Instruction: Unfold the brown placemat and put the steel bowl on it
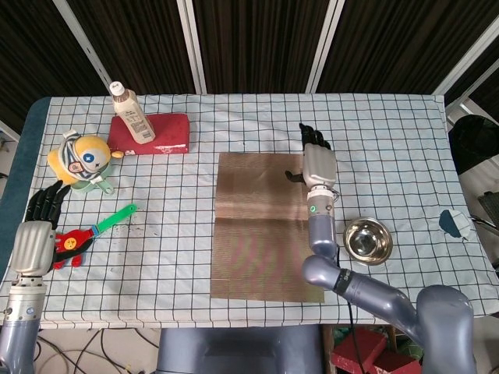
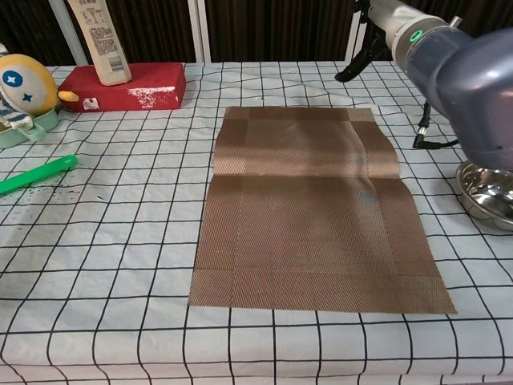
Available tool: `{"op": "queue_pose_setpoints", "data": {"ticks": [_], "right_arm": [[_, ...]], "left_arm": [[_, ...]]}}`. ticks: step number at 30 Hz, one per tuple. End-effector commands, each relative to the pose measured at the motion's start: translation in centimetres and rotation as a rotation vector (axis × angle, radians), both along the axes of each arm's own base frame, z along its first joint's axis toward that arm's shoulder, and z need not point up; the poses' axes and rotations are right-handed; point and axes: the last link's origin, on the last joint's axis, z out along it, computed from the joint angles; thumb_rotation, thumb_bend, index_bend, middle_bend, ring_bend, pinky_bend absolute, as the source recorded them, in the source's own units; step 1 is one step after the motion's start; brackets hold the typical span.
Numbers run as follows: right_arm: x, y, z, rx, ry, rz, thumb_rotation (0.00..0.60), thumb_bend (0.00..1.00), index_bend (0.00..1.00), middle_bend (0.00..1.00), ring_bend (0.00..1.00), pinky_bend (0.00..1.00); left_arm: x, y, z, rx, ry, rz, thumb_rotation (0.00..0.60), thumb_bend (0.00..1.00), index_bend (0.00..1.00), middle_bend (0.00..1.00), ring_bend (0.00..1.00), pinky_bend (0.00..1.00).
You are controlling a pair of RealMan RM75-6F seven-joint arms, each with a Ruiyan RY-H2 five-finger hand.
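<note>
Brown placemat (image 1: 263,226) lies unfolded on the checked tablecloth (image 1: 390,140), steel bowl (image 1: 367,241) apart to its right; right hand (image 1: 317,160) hovers empty, fingers spread, and left hand (image 1: 37,226) likewise. Chest view: placemat flat, bowl at the edge.

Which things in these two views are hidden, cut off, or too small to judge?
- Steel bowl: chest view, right edge cuts it off.
- Right hand: chest view, top edge and the arm hide most of it.
- Bottle: chest view, top cut off; label print too small to read.
- Left hand: head view only.
- Brown placemat: head view, right edge partly behind right arm.
</note>
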Motion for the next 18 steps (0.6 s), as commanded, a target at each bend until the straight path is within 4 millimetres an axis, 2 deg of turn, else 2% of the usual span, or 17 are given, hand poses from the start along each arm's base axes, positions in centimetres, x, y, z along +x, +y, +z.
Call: {"op": "queue_pose_setpoints", "data": {"ticks": [1,5,6,9,11,18], "right_arm": [[-2.3,3.1,2.2,-0.010,0.055,0.053,0.600,0.11,0.00,0.04,0.05,0.16],[-3.8,6.4,4.2,0.011,0.052,0.082,0.600,0.10,0.02,0.04,0.05,0.16],[-4.8,8.2,5.0,0.009,0.056,0.088,0.600,0.10,0.03,0.04,0.05,0.16],[-5.9,10.6,6.1,0.011,0.047,0.104,0.600,0.09,0.05,0.04,0.05,0.16],[-6.6,11.7,6.4,0.015,0.031,0.103,0.600,0.09,0.06,0.04,0.05,0.16],[-10.6,18.0,6.7,0.083,0.011,0.082,0.600,0.09,0.11,0.05,0.05,0.16]], "left_arm": [[0.0,0.0,0.0,-0.001,0.006,0.001,0.600,0.03,0.00,0.00,0.00,0.00],[-0.1,-0.1,0.0,-0.002,0.019,0.002,0.600,0.03,0.00,0.00,0.00,0.00],[-0.1,-0.1,0.0,-0.001,0.024,0.001,0.600,0.03,0.00,0.00,0.00,0.00],[-0.1,-0.2,0.0,-0.003,0.030,0.002,0.600,0.03,0.00,0.00,0.00,0.00],[-0.2,-0.2,0.0,-0.003,0.031,0.003,0.600,0.03,0.00,0.00,0.00,0.00],[-0.2,-0.4,-0.1,0.003,0.041,0.002,0.600,0.03,0.00,0.00,0.00,0.00]]}}
